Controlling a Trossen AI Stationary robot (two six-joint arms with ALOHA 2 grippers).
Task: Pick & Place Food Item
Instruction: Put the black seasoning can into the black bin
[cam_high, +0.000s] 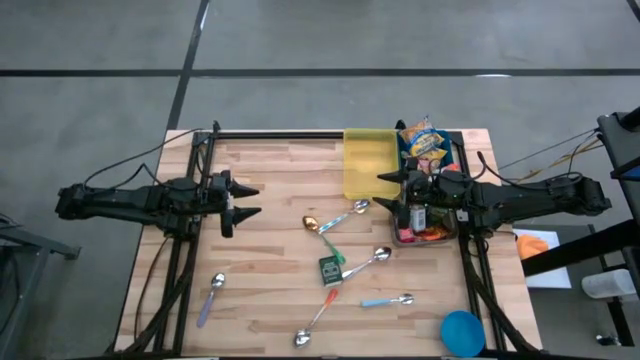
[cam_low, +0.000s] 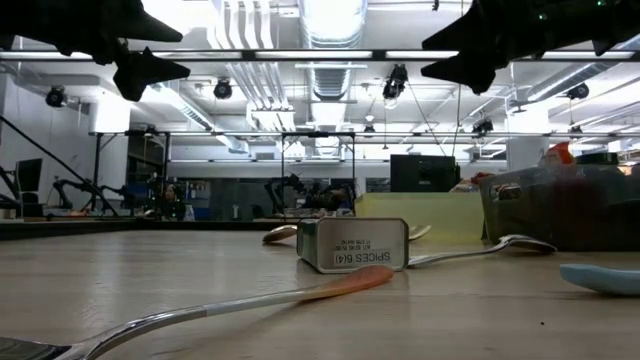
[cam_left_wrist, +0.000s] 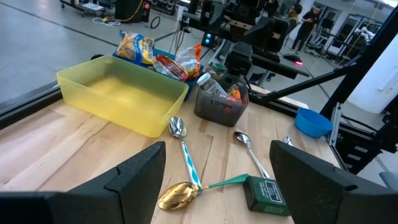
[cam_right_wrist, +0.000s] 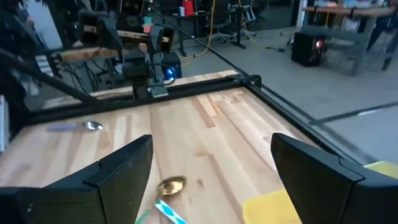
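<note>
- Wooden counter (cam_high: 270, 250), near edge: a blue bowl (cam_high: 462, 331) at the right corner, with a spoon (cam_high: 314, 323), a blue-handled spoon (cam_high: 388, 300) and a purple-handled spoon (cam_high: 211, 298) lying along this side.
- Middle of the counter: a green spice tin (cam_high: 331, 270) lies on its side, touching a green-handled spoon (cam_high: 362, 264). A light-blue-handled spoon (cam_high: 347, 213) lies just beyond it.
- Left gripper (cam_high: 250, 200): hangs above the left part of the counter, fingers spread wide, nothing held.
- Right gripper (cam_high: 388, 191): hangs above a dark bin (cam_left_wrist: 219, 111) of food packets near the right edge, fingers spread wide, nothing held.
- Far side: an empty yellow tray (cam_high: 367, 163) sits beside the dark bin.
- Just right of the tray, at the far edge: a yellow snack bag (cam_high: 422, 139) lies in a blue bin (cam_high: 403, 158) with other packets.
</note>
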